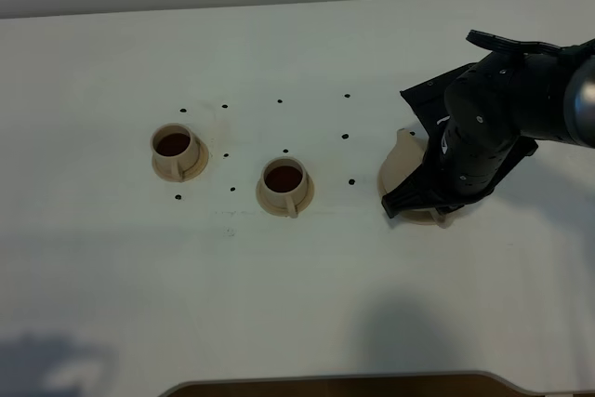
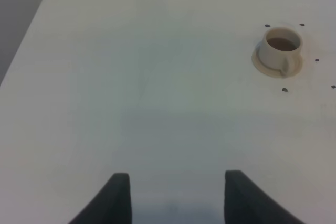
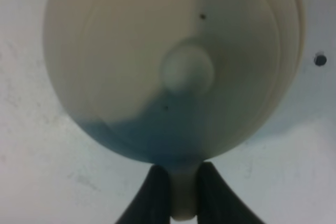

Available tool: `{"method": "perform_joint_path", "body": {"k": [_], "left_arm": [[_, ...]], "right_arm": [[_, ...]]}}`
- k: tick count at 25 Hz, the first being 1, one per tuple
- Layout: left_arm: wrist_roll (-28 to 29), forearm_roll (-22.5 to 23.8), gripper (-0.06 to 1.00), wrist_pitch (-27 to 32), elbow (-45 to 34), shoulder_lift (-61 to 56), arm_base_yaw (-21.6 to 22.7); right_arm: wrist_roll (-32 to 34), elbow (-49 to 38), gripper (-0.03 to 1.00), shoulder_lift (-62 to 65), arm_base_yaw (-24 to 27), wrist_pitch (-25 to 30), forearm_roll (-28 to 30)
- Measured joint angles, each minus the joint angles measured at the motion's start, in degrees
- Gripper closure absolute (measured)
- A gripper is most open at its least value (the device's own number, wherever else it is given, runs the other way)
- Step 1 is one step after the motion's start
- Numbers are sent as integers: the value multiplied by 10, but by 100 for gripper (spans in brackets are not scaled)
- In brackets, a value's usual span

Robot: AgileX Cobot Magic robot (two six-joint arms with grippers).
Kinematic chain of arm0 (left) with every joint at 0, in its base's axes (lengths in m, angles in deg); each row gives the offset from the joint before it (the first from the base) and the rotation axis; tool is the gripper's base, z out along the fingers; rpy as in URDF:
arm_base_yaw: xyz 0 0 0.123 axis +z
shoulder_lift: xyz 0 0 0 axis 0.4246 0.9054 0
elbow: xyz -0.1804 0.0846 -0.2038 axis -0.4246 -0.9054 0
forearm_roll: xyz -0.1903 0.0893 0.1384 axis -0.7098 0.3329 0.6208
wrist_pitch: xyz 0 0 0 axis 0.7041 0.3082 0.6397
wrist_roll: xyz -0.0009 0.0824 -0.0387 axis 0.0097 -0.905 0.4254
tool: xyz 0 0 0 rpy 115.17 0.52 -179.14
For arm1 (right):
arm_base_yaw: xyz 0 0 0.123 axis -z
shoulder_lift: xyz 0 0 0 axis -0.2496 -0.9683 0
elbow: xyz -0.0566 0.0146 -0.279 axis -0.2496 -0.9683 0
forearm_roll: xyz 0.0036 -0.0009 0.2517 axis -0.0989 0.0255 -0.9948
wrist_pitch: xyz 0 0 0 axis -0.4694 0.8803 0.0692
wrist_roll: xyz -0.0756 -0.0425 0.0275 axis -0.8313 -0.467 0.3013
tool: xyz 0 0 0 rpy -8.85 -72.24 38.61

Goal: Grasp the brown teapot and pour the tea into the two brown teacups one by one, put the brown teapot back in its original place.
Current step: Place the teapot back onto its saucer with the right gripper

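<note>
Right wrist view puts the teapot [image 3: 173, 66] straight under me, lid knob in the middle, with the right gripper [image 3: 182, 192] clamped on the loop handle [image 3: 182, 203] that shows between its two dark fingers. From the high camera I see both cups on their saucers, the left cup [image 1: 177, 150] and the middle cup [image 1: 284, 184], each holding dark tea, so I judge the pouring done and the step in hand to be the return of the pot. It sits low at the right of the surface [image 1: 297, 304] over the wide saucer [image 1: 423, 216], of which only an edge shows under the arm; I cannot tell whether it is fully set down. Next I would make sure it rests flat and centred, then part the fingers and lift clear without dragging the handle. Meanwhile the left gripper [image 2: 176, 198] hangs apart and empty, well away from the left cup.
</note>
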Motion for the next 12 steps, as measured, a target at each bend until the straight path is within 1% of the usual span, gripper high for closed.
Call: {"method": "perform_joint_path", "body": {"k": [12], "left_arm": [[0,0,50,0,0,0,0]], "right_arm": [[1,0,84,0,0,2,-2]]}}
